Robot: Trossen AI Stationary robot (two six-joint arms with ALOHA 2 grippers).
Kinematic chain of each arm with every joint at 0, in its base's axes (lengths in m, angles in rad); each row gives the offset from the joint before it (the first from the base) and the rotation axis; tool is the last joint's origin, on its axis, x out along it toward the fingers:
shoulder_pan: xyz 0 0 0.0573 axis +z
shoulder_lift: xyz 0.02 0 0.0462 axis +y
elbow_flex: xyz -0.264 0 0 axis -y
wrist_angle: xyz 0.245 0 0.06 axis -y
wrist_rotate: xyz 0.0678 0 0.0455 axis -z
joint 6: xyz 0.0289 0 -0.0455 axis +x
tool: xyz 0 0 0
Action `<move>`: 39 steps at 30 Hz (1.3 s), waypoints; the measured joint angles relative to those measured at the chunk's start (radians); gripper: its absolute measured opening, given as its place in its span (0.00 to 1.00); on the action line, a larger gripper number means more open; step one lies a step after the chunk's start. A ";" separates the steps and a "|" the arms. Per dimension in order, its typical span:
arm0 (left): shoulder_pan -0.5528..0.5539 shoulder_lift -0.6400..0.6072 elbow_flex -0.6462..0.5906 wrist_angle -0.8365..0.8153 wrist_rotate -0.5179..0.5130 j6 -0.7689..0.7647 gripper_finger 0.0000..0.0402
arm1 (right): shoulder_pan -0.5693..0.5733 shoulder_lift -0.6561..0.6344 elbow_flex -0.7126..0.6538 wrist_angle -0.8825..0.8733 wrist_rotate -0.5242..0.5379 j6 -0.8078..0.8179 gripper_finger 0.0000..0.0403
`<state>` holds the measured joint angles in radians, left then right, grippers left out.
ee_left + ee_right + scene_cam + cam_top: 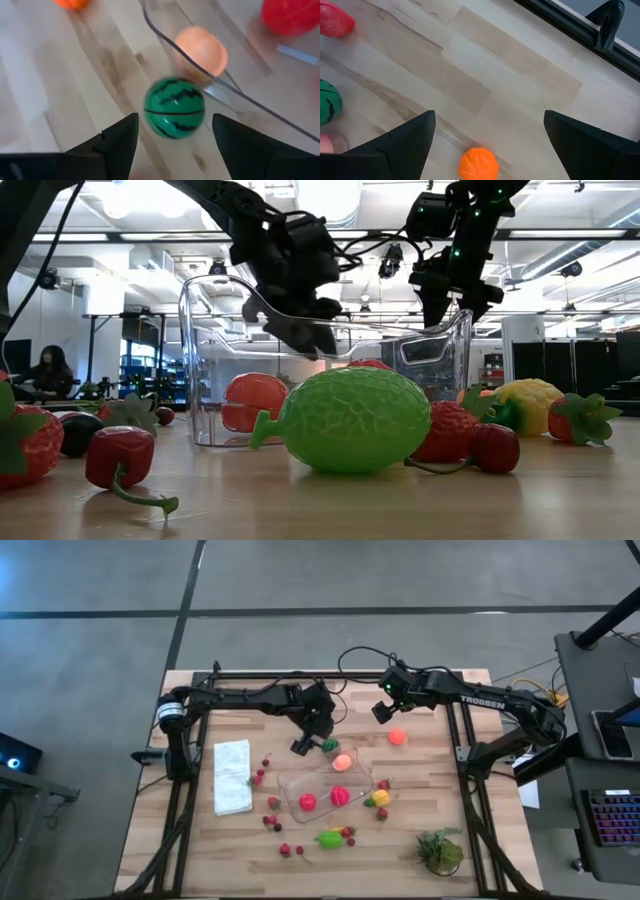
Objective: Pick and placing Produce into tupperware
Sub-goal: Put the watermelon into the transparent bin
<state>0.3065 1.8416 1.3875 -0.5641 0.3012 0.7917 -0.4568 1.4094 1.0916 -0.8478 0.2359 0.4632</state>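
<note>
I have the tupperware (325, 792) sitting mid-worktop with three pieces already in it: two red fruits (308, 802) side by side and a pale peach-coloured one (342, 763) at the far corner. The striped melon (174, 107) hangs above the wood just outside that far corner, between my left gripper's (175, 137) fingers, which are closed on either side of it. I judge that this is the piece in hand, now gripped. My right gripper (487, 145) hangs over the far side of the worktop (470, 830), fingers spread wide and empty, with the orange fruit (478, 163) below it. Most of the job is left: the lime-green fruit (331, 838), the yellow one (381, 798) and the red berries (285, 849) around the container still lie loose.
</note>
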 joint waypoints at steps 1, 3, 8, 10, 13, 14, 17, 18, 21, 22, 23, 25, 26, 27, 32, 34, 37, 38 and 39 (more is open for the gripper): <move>0.000 0.000 0.000 -0.003 0.000 0.006 0.60 | 0.000 0.000 0.000 0.000 0.000 0.000 0.91; 0.000 0.000 0.000 0.012 0.000 0.053 0.60 | 0.000 0.000 0.000 0.001 0.000 0.000 0.91; 0.000 0.007 0.000 0.064 0.001 0.127 0.60 | 0.000 0.000 0.000 0.001 0.000 0.000 0.91; 0.000 0.023 0.000 0.051 0.003 0.124 0.60 | 0.000 0.000 0.000 0.002 0.000 0.000 0.91; 0.001 0.053 0.000 0.039 0.003 0.123 0.60 | 0.000 0.000 0.000 0.002 0.000 0.000 0.91; 0.001 0.059 0.002 0.040 0.003 0.114 0.60 | 0.000 0.000 0.000 0.002 0.000 0.000 0.91; 0.001 0.075 0.016 0.041 -0.001 0.042 0.60 | 0.000 0.000 0.000 0.002 0.000 0.000 0.91; 0.001 0.076 0.017 0.041 -0.002 0.024 0.60 | 0.000 0.000 0.000 0.002 0.000 0.000 0.91; 0.001 0.075 0.018 0.040 -0.030 0.011 0.60 | 0.000 0.000 0.000 0.002 0.000 0.000 0.91; 0.001 0.073 0.020 0.040 -0.044 0.010 0.60 | 0.000 0.000 0.000 0.002 0.000 0.000 0.91; 0.001 0.071 0.021 0.039 -0.055 0.007 0.60 | 0.000 0.000 0.000 0.003 0.000 0.000 0.91; 0.000 0.069 0.024 0.044 -0.052 -0.001 0.60 | 0.000 0.000 0.000 0.003 0.000 -0.001 0.91; 0.000 0.069 0.023 0.044 -0.049 0.000 0.60 | 0.000 0.000 0.000 0.004 0.000 -0.001 0.91; -0.001 0.069 0.020 0.048 -0.048 0.000 0.60 | 0.000 0.000 0.000 0.005 0.000 0.000 0.91; -0.001 0.071 0.015 0.043 -0.040 0.013 0.60 | 0.000 0.000 0.000 0.012 0.000 -0.001 0.91; -0.001 0.071 0.015 0.035 -0.003 0.027 0.60 | 0.000 0.000 0.000 0.017 0.000 0.000 0.91; -0.001 0.071 0.015 0.037 0.013 0.026 0.60 | 0.000 0.000 0.000 0.019 0.000 0.000 0.91; -0.001 0.071 0.015 0.038 0.019 0.026 0.60 | 0.000 0.000 0.000 0.020 0.000 -0.001 0.91; 0.000 0.071 0.015 0.038 0.030 0.026 0.60 | 0.000 0.000 0.000 0.020 0.000 0.000 0.91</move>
<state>0.3063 1.9121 1.4025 -0.5259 0.3316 0.8173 -0.4568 1.4094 1.0916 -0.8280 0.2359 0.4629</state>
